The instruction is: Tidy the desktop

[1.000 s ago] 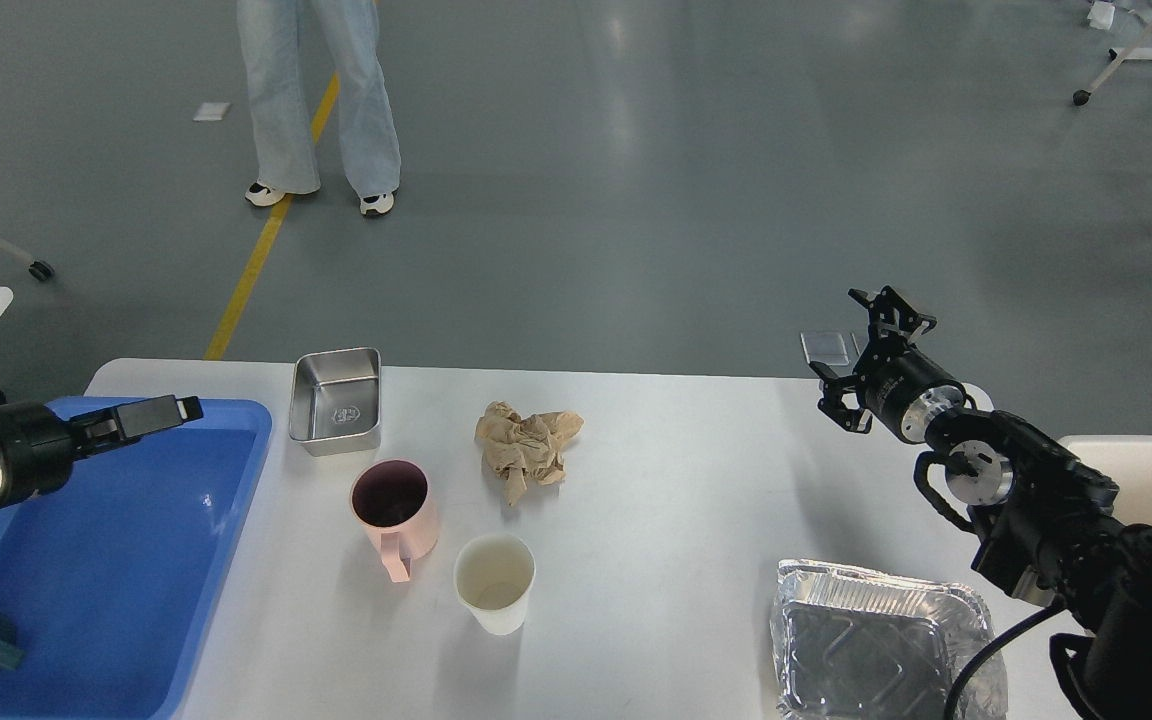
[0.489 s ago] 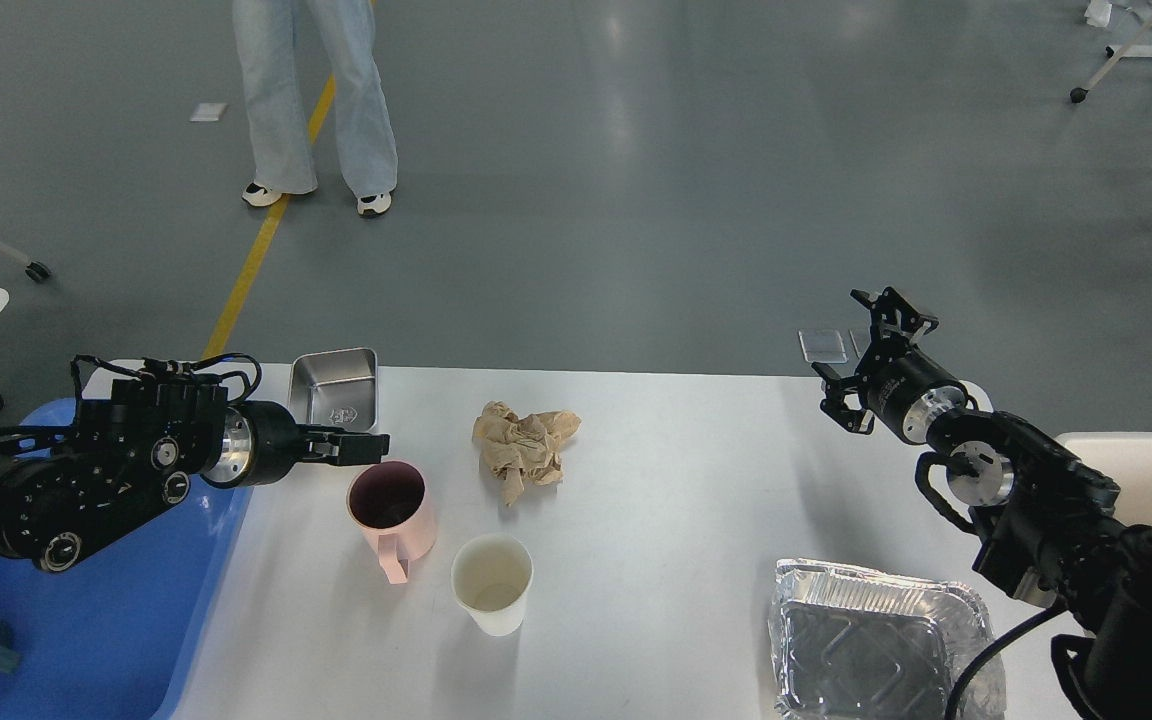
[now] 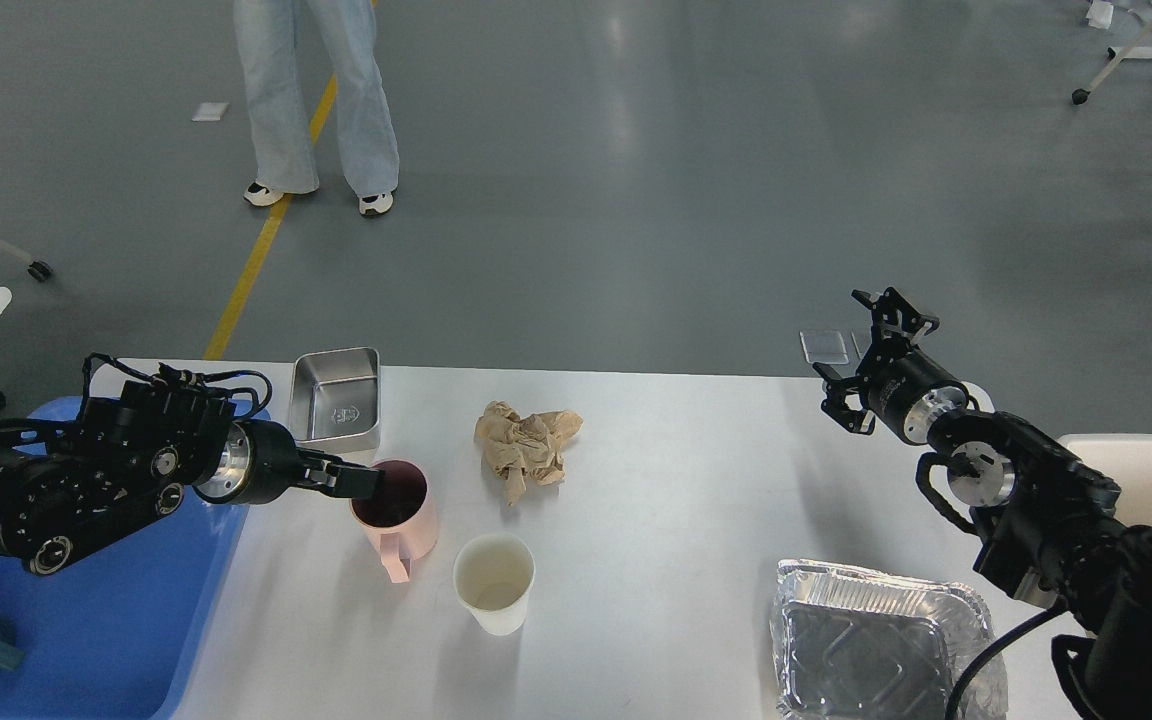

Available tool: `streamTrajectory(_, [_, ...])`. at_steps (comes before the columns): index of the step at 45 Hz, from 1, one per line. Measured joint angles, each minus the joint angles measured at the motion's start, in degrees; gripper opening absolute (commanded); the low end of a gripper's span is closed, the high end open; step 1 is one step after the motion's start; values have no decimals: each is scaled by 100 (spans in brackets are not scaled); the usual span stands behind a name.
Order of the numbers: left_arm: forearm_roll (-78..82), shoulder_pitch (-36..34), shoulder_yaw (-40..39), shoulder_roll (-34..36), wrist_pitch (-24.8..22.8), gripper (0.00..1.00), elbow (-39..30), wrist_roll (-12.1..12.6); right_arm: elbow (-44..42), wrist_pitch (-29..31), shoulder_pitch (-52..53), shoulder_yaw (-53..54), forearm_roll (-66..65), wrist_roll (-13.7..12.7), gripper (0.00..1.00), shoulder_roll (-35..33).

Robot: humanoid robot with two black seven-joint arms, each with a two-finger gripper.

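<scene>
While left gripper touches pink mug rim, clench unclear; right gripper spread over desktop far edge.

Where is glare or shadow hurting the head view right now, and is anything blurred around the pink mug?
Head view: broad ceiling-light glare streaks the grey floor, none on the matte desktop; the foil tray shows bright crinkled highlights. Soft shadows fall beside the pink mug and paper cup. The left gripper at the mug's rim is dark, so its fingers blend together; no obvious motion blur.
</scene>
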Motion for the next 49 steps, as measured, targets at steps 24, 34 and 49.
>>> streamTrajectory(24, [-20,-98,126,-224,-676,8,154,75,10,7,14,0,0,0,100,-11])
streamTrajectory(34, [-24,-211,85,-258,-1177,0,258,104,10,7,13,0,0,0,100,-20])
streamTrajectory(49, [-48,-312,48,-392,-1276,0,265,106,2,8,0,0,0,0,100,-36])
